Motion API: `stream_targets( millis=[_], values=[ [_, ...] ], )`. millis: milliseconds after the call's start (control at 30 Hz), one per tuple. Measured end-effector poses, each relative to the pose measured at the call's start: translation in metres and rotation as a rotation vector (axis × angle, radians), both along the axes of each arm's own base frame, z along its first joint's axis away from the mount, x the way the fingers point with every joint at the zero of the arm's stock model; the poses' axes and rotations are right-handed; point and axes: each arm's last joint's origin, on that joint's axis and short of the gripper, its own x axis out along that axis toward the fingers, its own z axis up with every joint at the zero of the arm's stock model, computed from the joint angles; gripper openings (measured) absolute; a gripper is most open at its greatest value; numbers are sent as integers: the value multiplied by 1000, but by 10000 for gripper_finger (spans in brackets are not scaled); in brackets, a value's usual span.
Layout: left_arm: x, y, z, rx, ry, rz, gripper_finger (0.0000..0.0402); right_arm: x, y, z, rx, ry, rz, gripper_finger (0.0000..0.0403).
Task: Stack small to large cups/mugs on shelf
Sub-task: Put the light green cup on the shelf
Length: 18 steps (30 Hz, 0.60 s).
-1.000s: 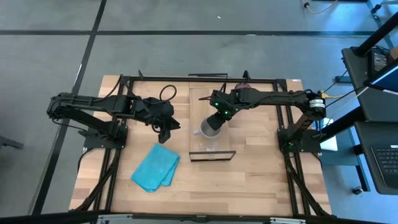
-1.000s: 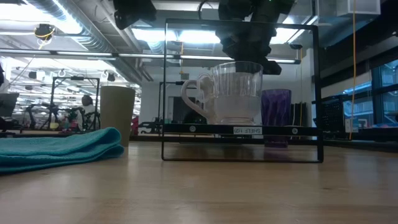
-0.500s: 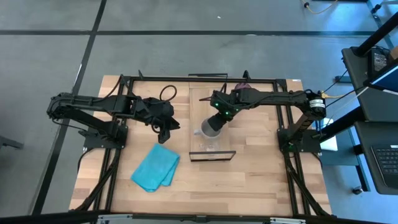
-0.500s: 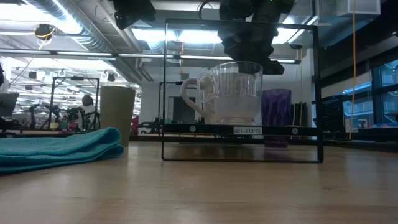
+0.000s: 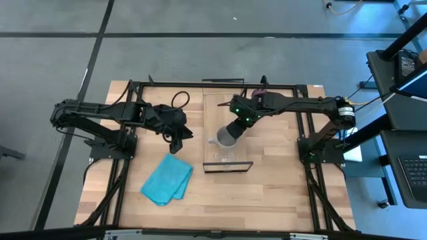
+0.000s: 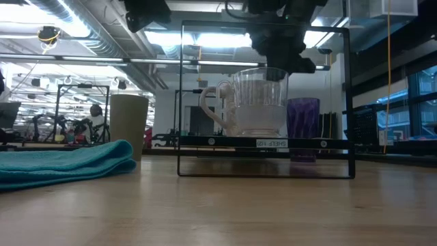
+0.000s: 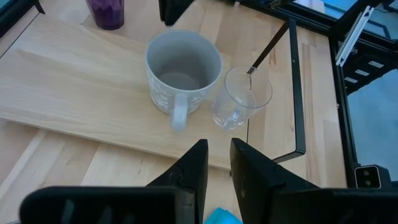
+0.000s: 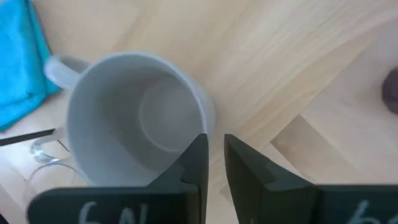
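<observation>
From above, the right gripper point(image 5: 233, 129) is hovering over the grey mug point(image 5: 224, 138) on the shelf point(image 5: 212, 107), while the left gripper point(image 5: 179, 135) is waiting beside it, close to the turquoise cloth point(image 5: 167, 179).

At table height, the mug point(image 6: 229, 109) and the clear glass point(image 6: 261, 101) are standing touching or nearly so on the shelf point(image 6: 266, 143), the purple tumbler point(image 6: 303, 127) and olive cup point(image 6: 128, 126) behind.

The left wrist view is showing its fingers point(image 7: 189, 171) nearly closed on nothing – the glass point(image 7: 241, 98) looking thin, slippery and breakable.

The right wrist view is showing fingers point(image 8: 197, 162) narrowly parted, empty, above the mug point(image 8: 124, 118) – rigid, probably heavier, best pinched across its rim wall
</observation>
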Motion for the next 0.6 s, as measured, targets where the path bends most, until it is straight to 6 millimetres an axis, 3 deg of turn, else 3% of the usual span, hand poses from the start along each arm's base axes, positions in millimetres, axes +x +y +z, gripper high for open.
stream_targets(
  millis=[600],
  values=[
    [0,1,0,41,2,9,63,-34,-2,51,-188,-157,-29,54]
  ],
)
